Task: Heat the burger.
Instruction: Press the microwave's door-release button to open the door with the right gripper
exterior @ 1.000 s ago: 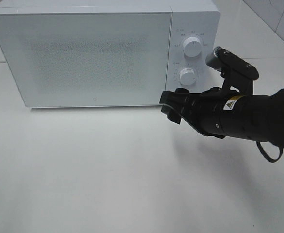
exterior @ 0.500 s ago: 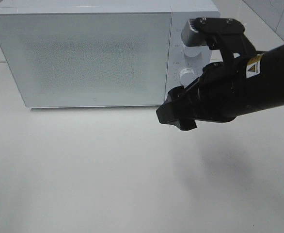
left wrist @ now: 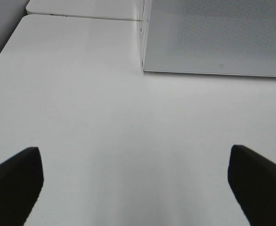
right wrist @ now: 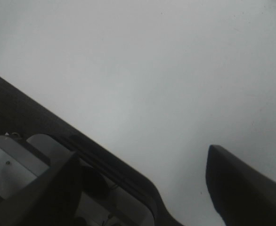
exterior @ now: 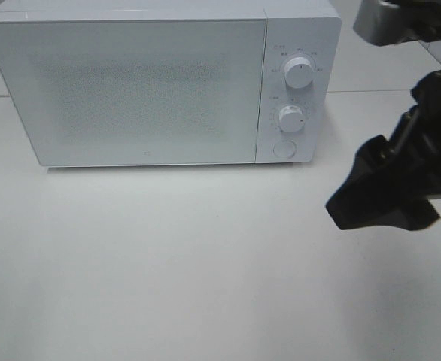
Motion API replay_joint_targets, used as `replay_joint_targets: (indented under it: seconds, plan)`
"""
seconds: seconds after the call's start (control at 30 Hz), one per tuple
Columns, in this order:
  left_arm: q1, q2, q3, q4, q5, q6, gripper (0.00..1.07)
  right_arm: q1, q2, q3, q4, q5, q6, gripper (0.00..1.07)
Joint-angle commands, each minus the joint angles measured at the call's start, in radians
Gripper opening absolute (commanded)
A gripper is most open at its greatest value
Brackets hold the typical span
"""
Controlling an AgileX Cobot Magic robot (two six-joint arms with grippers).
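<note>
The burger is out of view in every frame. A white microwave point(exterior: 145, 90) stands at the back of the white table with its door shut; its front corner also shows in the left wrist view point(left wrist: 218, 37). My right gripper point(exterior: 371, 207) hangs high at the right, well clear of the microwave's control panel. In the right wrist view its fingers point(right wrist: 244, 188) stand apart over bare table with nothing between them. My left gripper point(left wrist: 133, 183) is open, its two dark fingertips wide apart above the table in front of the microwave's left corner.
The control panel carries two round knobs point(exterior: 299, 74) point(exterior: 290, 117) and a round button point(exterior: 284, 147). The white tabletop point(exterior: 168, 256) stretches in front of the microwave. A dark arm part point(right wrist: 44, 141) crosses the right wrist view.
My right arm has lifted from in front of the microwave's knobs and swung away to the right, toward the camera. The microwave door stays shut.
</note>
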Motion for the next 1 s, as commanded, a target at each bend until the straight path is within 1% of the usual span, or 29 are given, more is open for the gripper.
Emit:
replay_joint_targets:
  seconds: [0.03,0.1,0.2,0.37,0.4,0.43,0.5,0.63,0.67,0.73,0.77,0.83,0.87,0.9,0.97,1.0]
  plan:
    - [0.002,-0.019,0.004,-0.008,-0.013,-0.006,1.0,-0.005,-0.088,-0.009,-0.006,0.118,0.015,0.7]
    - [0.002,-0.019,0.004,-0.008,-0.013,-0.006,1.0,-0.005,-0.104,-0.009,-0.006,0.133,0.015,0.7]
    - [0.002,-0.019,0.004,-0.008,-0.013,-0.006,1.0,-0.005,-0.187,-0.004,-0.006,0.177,0.02,0.7]
    - [0.002,-0.019,0.004,-0.008,-0.013,-0.006,1.0,-0.005,-0.263,0.018,-0.006,0.199,0.023,0.7]
    - [0.002,-0.019,0.004,-0.008,-0.013,-0.006,1.0,-0.005,-0.308,0.035,-0.006,0.215,0.025,0.7]
    - [0.002,-0.019,0.004,-0.008,-0.013,-0.006,1.0,-0.005,-0.308,0.035,-0.006,0.215,0.025,0.7]
    - [0.002,-0.019,0.004,-0.008,-0.013,-0.006,1.0,-0.005,-0.37,0.064,-0.01,0.238,0.053,0.7]
    - [0.002,-0.019,0.004,-0.008,-0.013,-0.006,1.0,-0.005,-0.422,0.1,-0.01,0.239,0.064,0.7]
    - [0.002,-0.019,0.004,-0.008,-0.013,-0.006,1.0,-0.005,-0.45,0.132,-0.01,0.239,0.068,0.7]
    - [0.002,-0.019,0.004,-0.008,-0.013,-0.006,1.0,-0.005,-0.465,0.145,-0.01,0.239,0.07,0.7]
    - [0.002,-0.019,0.004,-0.008,-0.013,-0.006,1.0,-0.005,-0.495,0.176,-0.01,0.239,0.082,0.7]
    - [0.002,-0.019,0.004,-0.008,-0.013,-0.006,1.0,-0.005,-0.507,0.187,-0.01,0.239,0.089,0.7]
    - [0.002,-0.019,0.004,-0.008,-0.013,-0.006,1.0,-0.013,-0.533,0.212,-0.011,0.234,0.098,0.7]
    - [0.002,-0.019,0.004,-0.008,-0.013,-0.006,1.0,-0.013,-0.533,0.212,-0.011,0.234,0.098,0.7]
    - [0.002,-0.019,0.004,-0.008,-0.013,-0.006,1.0,-0.067,-0.583,0.237,-0.011,0.228,0.098,0.7]
    - [0.002,-0.019,0.004,-0.008,-0.013,-0.006,1.0,-0.067,-0.583,0.237,-0.011,0.228,0.098,0.7]
